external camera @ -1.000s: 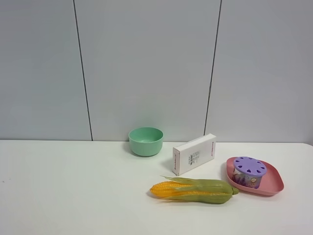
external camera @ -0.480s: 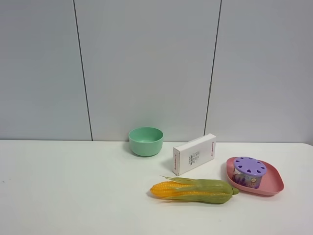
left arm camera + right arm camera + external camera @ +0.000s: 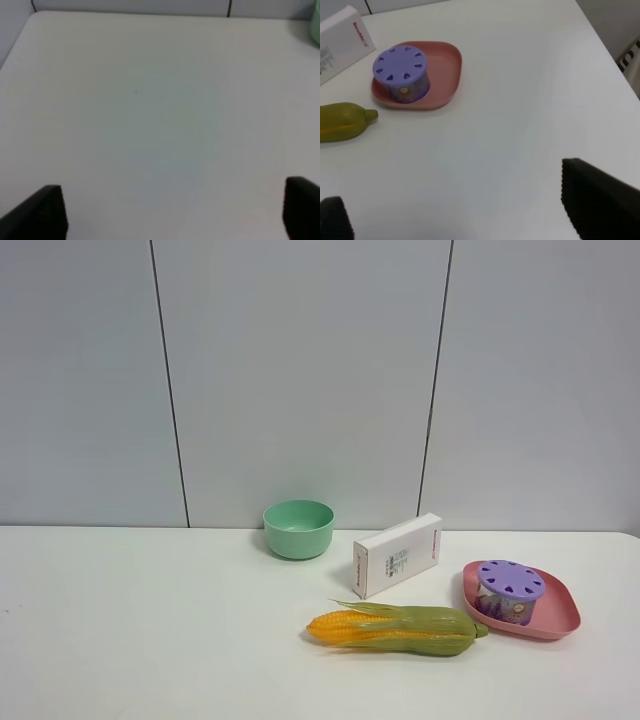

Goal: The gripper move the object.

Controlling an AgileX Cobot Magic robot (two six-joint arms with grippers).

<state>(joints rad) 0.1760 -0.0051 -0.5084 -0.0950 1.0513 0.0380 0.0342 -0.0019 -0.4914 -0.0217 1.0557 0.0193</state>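
The purple canister (image 3: 510, 591) with a lilac holed lid stands upright on a pink plate (image 3: 562, 616) at the table's right. It also shows in the right wrist view (image 3: 401, 74), on the plate (image 3: 446, 65). My right gripper (image 3: 465, 210) is open and empty, well short of the canister, with both black fingertips (image 3: 597, 200) at the frame's edges. My left gripper (image 3: 170, 212) is open and empty over bare white table, its fingertips (image 3: 42, 212) wide apart. Neither arm shows in the exterior high view.
A mint-green bowl (image 3: 298, 528) stands at the back. A white box (image 3: 397, 554) lies between the bowl and the plate. A corn cob (image 3: 395, 630) in its green husk lies in front of the box, its tip (image 3: 345, 120) near the plate. The table's right edge (image 3: 607, 47) is close.
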